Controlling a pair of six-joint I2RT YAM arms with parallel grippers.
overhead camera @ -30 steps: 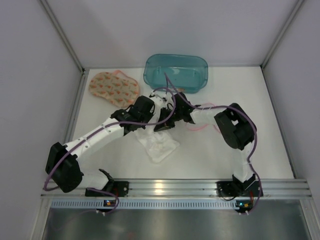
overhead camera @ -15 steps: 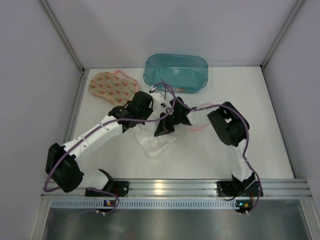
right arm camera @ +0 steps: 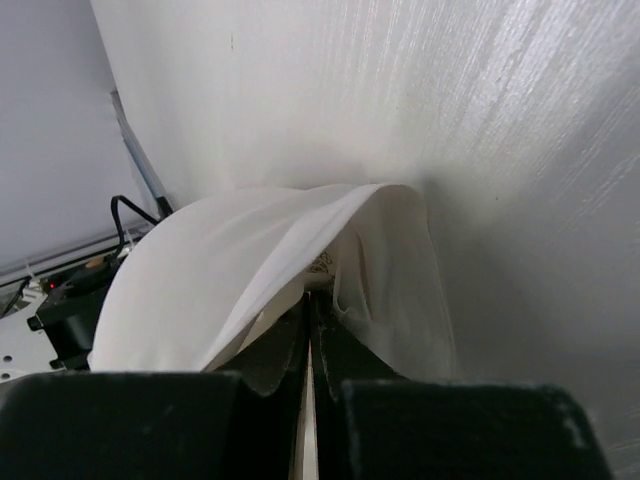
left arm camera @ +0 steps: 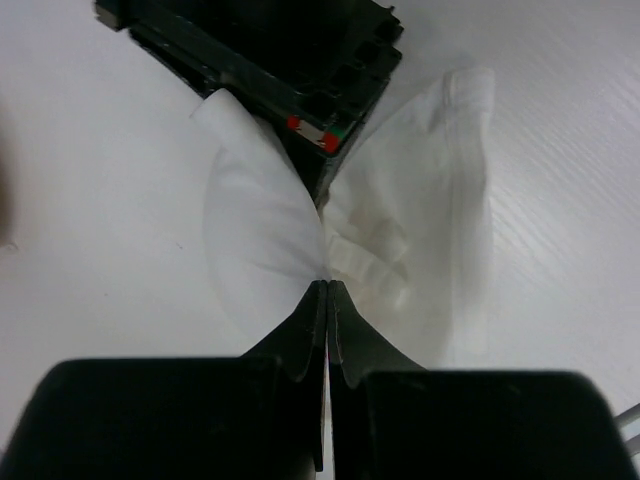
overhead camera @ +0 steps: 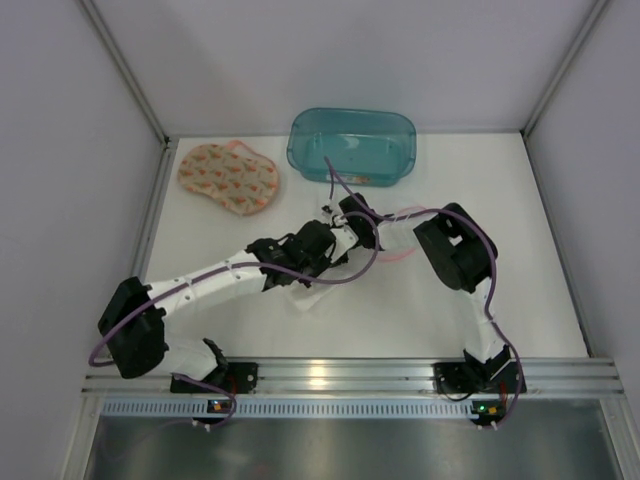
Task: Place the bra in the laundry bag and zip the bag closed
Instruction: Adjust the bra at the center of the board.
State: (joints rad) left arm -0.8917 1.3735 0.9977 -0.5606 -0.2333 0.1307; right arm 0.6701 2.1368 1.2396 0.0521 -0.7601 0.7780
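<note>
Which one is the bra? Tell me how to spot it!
Find the see-through teal tub at the back of the white table. The bra lies flat just left of it. It's the only peach, patterned thing; the laundry bag is plain white.

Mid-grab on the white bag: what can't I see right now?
- Top view: left arm covers most of the laundry bag.
- Both wrist views: bunched cloth hides the bag's zipper.
- Wrist views: the bra lies outside the frame.
- Top view: pink strand beside right arm, too thin to identify.
</note>
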